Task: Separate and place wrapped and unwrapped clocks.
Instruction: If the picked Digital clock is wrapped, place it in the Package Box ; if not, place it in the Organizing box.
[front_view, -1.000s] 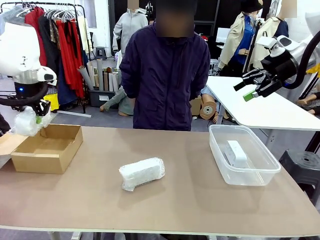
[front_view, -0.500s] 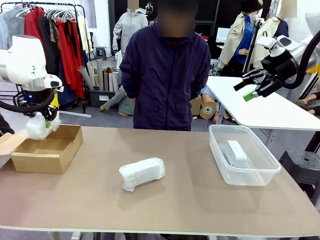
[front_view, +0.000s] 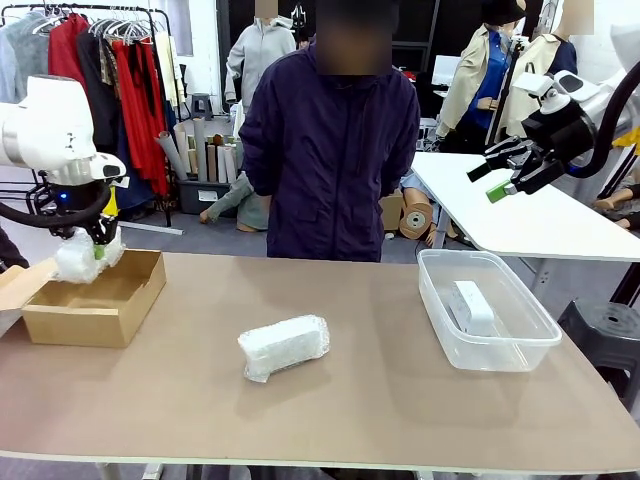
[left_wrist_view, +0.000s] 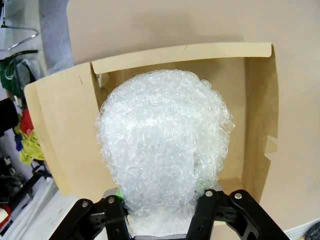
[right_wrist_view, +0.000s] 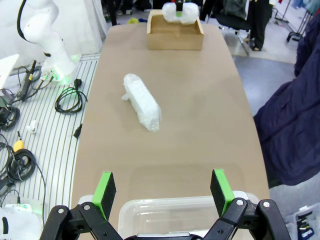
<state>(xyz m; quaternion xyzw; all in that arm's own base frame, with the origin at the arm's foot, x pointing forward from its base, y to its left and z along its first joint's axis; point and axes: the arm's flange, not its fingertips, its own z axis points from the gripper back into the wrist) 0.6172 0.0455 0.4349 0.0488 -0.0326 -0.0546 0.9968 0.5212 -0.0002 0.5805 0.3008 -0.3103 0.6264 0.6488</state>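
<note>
Front view | left jaws clamp wrapped clock (front_view: 72, 265), long axis seemingly level | right jaws wide

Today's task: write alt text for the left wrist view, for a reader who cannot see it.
The left hand, shut on a bubble-wrapped bundle, holds it over an open brown cardboard box, seen from above. The box sits on a tan table.

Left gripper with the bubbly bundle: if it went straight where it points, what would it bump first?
Probably the bottom of the open cardboard box. The left gripper, shut on the bubble-wrapped bundle, points down into it, so the bundle would touch first. The gap is hard to judge.
</note>
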